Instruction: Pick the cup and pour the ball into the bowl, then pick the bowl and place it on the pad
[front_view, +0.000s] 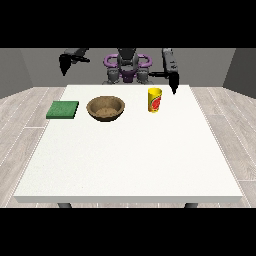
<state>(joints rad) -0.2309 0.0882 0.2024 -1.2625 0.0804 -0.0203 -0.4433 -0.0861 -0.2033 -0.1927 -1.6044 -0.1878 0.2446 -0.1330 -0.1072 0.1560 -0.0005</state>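
Ball unseen inside yellow cup (155, 100); both hands' fingers indistinct

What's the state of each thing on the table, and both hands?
Yellow cup: upright on the table, not held; ball not visible.
Wooden bowl: upright on the table between pad and cup, not on the pad.
Green pad: flat near the table's left edge, nothing on it.
Hand at the view's right: raised beside the cup, pointing down, holding nothing.
Hand at the view's left: raised beyond the table's far edge, holding nothing.
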